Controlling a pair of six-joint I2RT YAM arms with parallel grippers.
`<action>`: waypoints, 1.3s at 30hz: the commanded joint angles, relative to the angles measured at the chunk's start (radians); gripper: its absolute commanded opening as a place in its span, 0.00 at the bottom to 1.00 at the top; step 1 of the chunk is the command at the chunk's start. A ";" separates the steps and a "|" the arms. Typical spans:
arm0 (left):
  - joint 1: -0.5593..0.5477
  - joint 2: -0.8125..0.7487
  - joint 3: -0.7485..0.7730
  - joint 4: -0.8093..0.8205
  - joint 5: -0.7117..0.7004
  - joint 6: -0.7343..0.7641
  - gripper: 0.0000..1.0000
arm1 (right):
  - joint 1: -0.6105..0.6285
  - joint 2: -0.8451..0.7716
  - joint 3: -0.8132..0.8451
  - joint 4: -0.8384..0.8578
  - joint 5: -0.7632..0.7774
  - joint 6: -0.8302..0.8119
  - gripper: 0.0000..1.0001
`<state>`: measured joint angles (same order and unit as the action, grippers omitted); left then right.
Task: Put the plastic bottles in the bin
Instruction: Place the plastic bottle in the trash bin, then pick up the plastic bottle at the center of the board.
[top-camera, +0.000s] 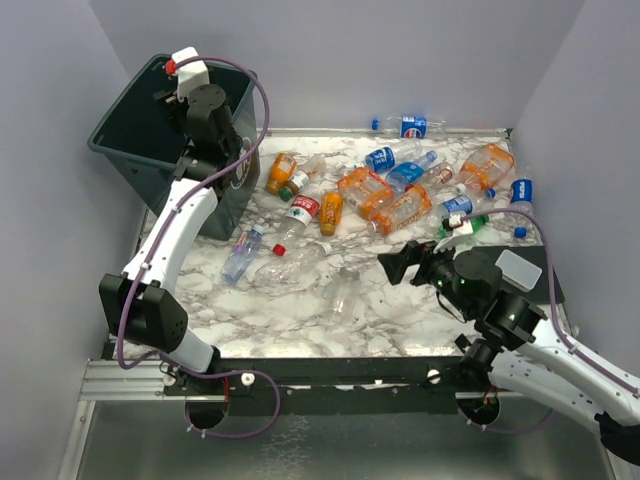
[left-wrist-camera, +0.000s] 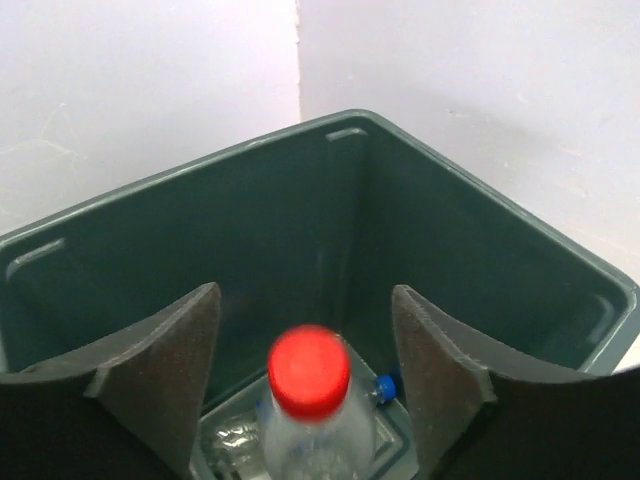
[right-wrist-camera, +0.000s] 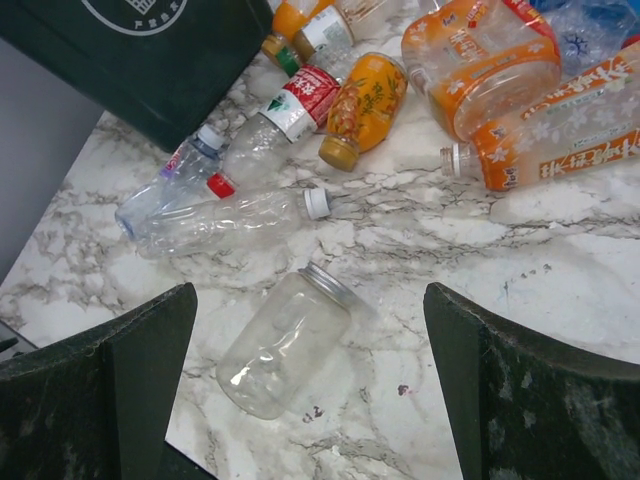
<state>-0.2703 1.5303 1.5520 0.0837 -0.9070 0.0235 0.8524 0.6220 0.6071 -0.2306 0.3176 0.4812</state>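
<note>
My left gripper (top-camera: 168, 88) hangs over the dark green-grey bin (top-camera: 125, 135) and is open. In the left wrist view a clear bottle with a red cap (left-wrist-camera: 310, 395) is blurred between the spread fingers (left-wrist-camera: 165, 360), touching neither, above the bin's floor (left-wrist-camera: 470, 250). Another blue-capped bottle lies at the bottom. Many plastic bottles (top-camera: 385, 190) lie on the marble table. My right gripper (top-camera: 402, 265) is open and empty above the table, with a clear metal-lidded jar (right-wrist-camera: 285, 340) below its fingers.
A crushed clear bottle (right-wrist-camera: 220, 220), a red-labelled bottle (right-wrist-camera: 290, 110) and an orange one (right-wrist-camera: 365, 105) lie by the bin's logo face (right-wrist-camera: 150, 50). Grey walls close in the table on three sides. One blue-labelled bottle (top-camera: 410, 126) lies on the back edge.
</note>
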 joint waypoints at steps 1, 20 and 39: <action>0.000 -0.003 0.042 -0.042 0.004 -0.018 0.77 | 0.005 0.005 0.051 -0.046 0.064 -0.052 1.00; -0.591 -0.162 -0.003 -0.242 0.409 0.035 0.92 | 0.002 0.256 0.146 -0.088 -0.067 0.051 1.00; -0.605 -0.498 -0.698 -0.188 0.484 -0.263 0.93 | -0.304 0.210 -0.040 -0.129 -0.079 0.439 1.00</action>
<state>-0.8726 1.0927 0.9043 -0.1715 -0.3786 -0.1757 0.5983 0.8516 0.5861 -0.2989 0.1570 0.8082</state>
